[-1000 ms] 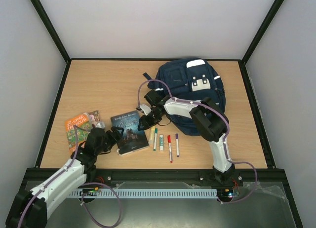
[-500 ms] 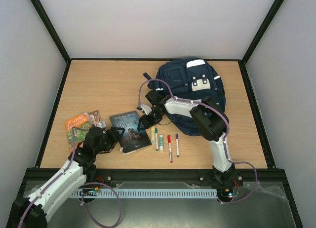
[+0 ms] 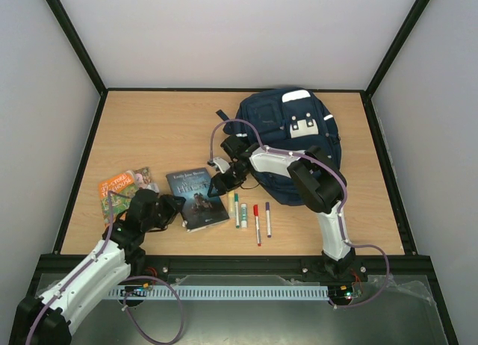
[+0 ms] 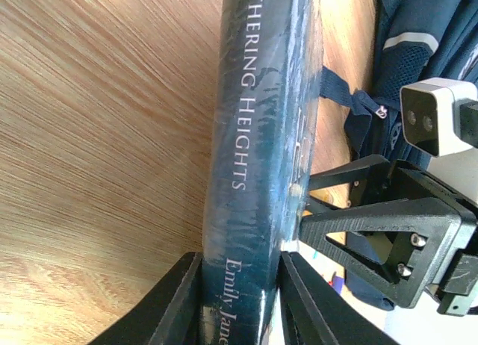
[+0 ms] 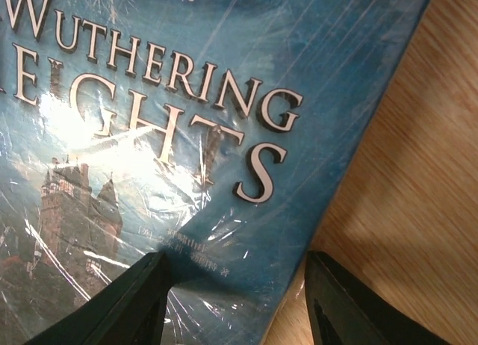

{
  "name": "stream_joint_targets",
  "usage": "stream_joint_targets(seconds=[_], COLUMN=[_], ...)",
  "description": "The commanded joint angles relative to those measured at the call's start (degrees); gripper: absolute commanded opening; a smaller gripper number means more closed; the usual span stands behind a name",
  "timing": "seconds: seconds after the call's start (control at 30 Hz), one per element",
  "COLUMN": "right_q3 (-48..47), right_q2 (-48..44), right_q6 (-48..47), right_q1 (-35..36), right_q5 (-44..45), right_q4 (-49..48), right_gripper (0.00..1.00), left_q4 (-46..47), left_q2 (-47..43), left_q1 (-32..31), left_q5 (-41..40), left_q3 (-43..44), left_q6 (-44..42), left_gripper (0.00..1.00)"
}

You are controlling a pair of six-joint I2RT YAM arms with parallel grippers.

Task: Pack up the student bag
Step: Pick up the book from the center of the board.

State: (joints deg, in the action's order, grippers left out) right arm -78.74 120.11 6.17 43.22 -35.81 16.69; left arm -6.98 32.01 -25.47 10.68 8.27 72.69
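Note:
The student bag, navy with white stripes, lies at the back right of the table; its strap and side also show in the left wrist view. A dark blue book, "Wuthering Heights", lies in front of it. My left gripper is shut on the book's spine, with both fingers pressed against its sides. My right gripper hangs open over the book's far right corner; one finger is above the cover and the other above the wood.
A colourful orange and green book lies left of the blue one. Several marker pens lie in a row right of the blue book. Black frame rails border the table on all sides.
My left gripper has closed from wide open onto the blue book's spine. My right gripper's jaws have stayed as they were above the book's corner.

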Motion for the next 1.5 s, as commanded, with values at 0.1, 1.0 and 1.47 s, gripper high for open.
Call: stream_joint_targets(seconds=[0.1,1.0,1.47], right_q3=[1.55,15.42,17.86], right_q2=[-0.48,-44.94,-44.07], right_q6=[-2.83,-9.78,-6.5], right_q1=[2.76,-36.61,-38.98], right_q5=[1.05,-19.76,-34.15], right_q4=[9.02,12.44,9.46], right_gripper=[0.57,0.79,1.0], left_q4=[4.04,31.07,50.23], left_q2=[-3.1,20.36,28.99], left_q1=[-0.63,-0.62,-4.01], left_q5=[1.38,12.9,21.25], left_q3=[9.33,28.31,32.2], left_q6=[-1.18,-14.43,-9.87], left_gripper=[0.14,0.02,0.03])
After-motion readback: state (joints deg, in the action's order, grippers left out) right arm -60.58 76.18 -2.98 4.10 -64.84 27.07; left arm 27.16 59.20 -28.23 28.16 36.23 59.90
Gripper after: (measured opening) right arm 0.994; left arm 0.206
